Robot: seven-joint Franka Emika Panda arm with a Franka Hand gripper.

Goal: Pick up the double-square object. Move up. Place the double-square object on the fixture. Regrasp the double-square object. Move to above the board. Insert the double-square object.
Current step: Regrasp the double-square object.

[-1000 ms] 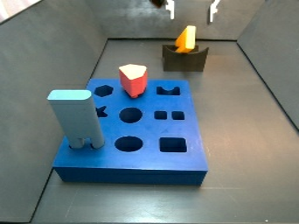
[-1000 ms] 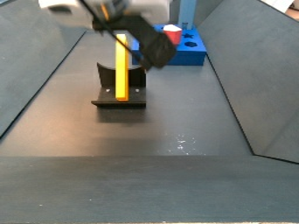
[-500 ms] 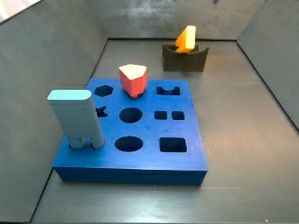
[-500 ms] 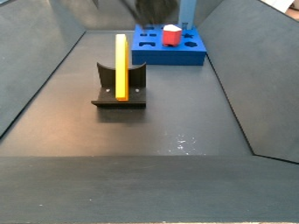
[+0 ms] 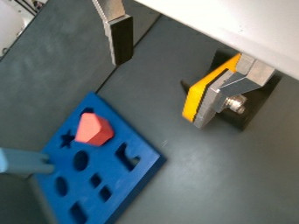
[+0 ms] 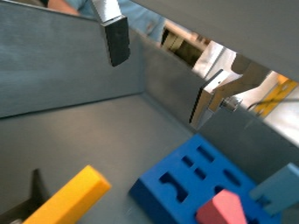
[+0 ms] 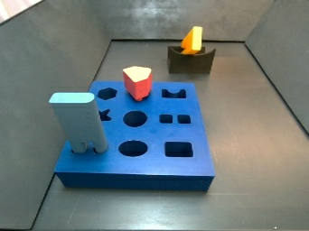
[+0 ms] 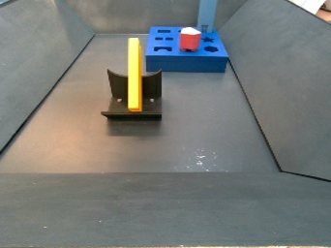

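A red shield-shaped peg (image 7: 136, 83) and a tall light-blue block (image 7: 78, 123) stand upright in separate cut-outs.

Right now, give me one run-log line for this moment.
step: before regrasp | hand: open, empty, high above the floor, out of both side views | block: upright in fixture | board: red peg, blue block seated

Dark floor (image 8: 195, 145) with fixture (image 8: 134, 103) and board (image 7: 151, 135); gripper (image 5: 181, 66) above.

Light looks even and soft on my end, side views sharp with faint shadows. Both wrist views are a little soft at the edges, no glare.
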